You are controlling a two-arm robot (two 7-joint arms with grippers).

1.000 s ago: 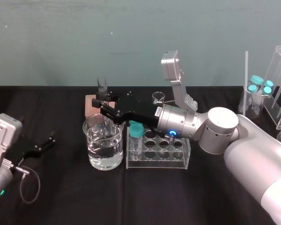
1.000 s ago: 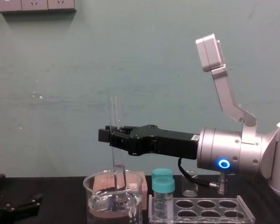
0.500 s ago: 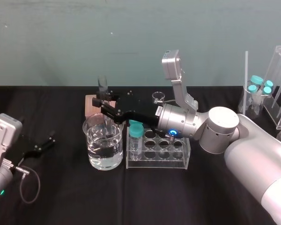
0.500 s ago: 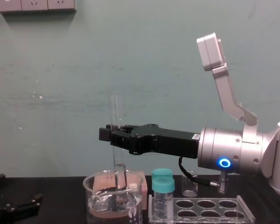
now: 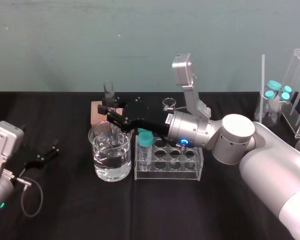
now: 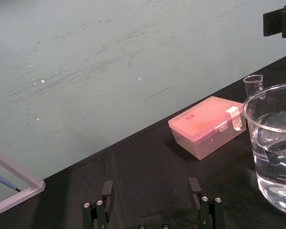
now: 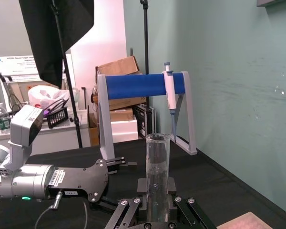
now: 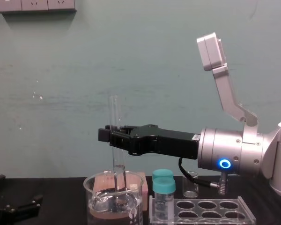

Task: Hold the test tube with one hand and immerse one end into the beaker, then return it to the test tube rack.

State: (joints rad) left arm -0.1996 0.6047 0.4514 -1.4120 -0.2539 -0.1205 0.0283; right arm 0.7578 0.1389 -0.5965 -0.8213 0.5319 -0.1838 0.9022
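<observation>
Right tool (image 8: 106, 135): black, flat, two-fingered, on a silver wrist with a blue glowing ring. It reaches in from my right, level, above the vessels, and is clamped on the long, thin, clear glass test tube (image 8: 114, 123) at about mid-length.

Test tube: close to upright, open mouth on top, well clear of the fingers. From the chest its rounded lower end is down inside the large, wide, clear glass beaker (image 5: 98, 159) and appears to sit below the water line. The right wrist view sees the tube side-on between the tool's two fingers.

Beaker: stands on the black desk (image 5: 140, 215), roughly half full of clear liquid, just to the left of the low clear acrylic test tube rack (image 5: 192, 171).

Rack: two short clear vials with turquoise screw caps stand in holes at its left end, one behind the other, next to the beaker. The other holes in sight are open.

Behind the beaker: a pale pink lidded plastic box (image 6: 209, 125) and, farther right, a tiny narrow clear beaker (image 5: 169, 104).

Left tool (image 6: 151, 187): low at the desk's left, well apart from the beaker, fingers spread wide, holding nothing.
</observation>
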